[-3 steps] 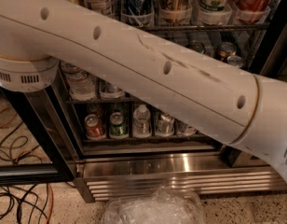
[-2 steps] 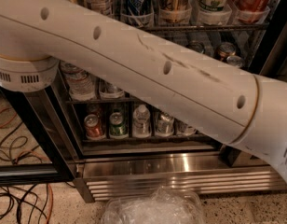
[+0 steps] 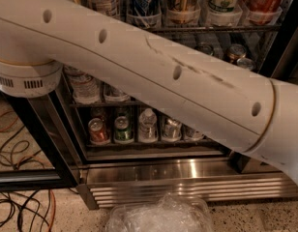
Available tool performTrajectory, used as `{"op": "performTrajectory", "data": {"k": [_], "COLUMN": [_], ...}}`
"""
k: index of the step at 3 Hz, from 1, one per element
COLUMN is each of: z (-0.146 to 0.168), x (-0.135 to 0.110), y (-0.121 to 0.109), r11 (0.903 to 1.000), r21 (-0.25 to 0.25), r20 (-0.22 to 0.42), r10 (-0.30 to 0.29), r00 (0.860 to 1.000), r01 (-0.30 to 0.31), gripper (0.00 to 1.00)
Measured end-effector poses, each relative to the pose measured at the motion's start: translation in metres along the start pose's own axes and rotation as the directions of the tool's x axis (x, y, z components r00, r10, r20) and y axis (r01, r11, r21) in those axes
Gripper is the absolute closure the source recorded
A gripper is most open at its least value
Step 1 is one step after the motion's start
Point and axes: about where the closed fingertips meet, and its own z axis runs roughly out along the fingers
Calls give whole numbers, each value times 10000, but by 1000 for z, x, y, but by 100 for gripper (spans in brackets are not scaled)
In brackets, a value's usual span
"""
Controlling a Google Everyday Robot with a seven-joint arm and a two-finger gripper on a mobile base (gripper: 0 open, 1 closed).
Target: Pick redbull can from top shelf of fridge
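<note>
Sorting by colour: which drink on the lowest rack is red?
The leftmost can, beside the green can; the rest are clear or silver. The gripper is out of view.

Arm [image 3: 178,81] across fridge [image 3: 187,175]; claw unseen

One arm [image 3: 154,76], end effector unseen; one fridge [image 3: 187,175]; five drinks [image 3: 147,125] on lowest rack [image 3: 154,152].

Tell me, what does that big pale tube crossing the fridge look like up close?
It is the robot's thick, off-white, tube-shaped plastic arm, dotted with small dark oval holes, scuffed grey midway, with a thin seam ring. Its round joint cap has dark vent slots. The end effector is out of view.
</note>
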Motion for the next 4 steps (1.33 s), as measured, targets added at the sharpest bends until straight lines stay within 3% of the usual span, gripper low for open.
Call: {"op": "performTrajectory", "data": {"k": [1, 2, 3, 4], "z": [-25, -56, -80, -93], "x": [-24, -51, -60, -45], "y": [9, 23, 29, 26], "r11": [9986, 9909, 9729, 9465], "r21": [-492, -1313, -2260, -3182], "r20": [644, 1132, 915, 135], "r10": [227, 455, 717, 606], "r00": [9977, 9925, 9932, 9981], "r01": [-195, -304, -494, -532], "gripper": [100, 100, 100, 100]}}
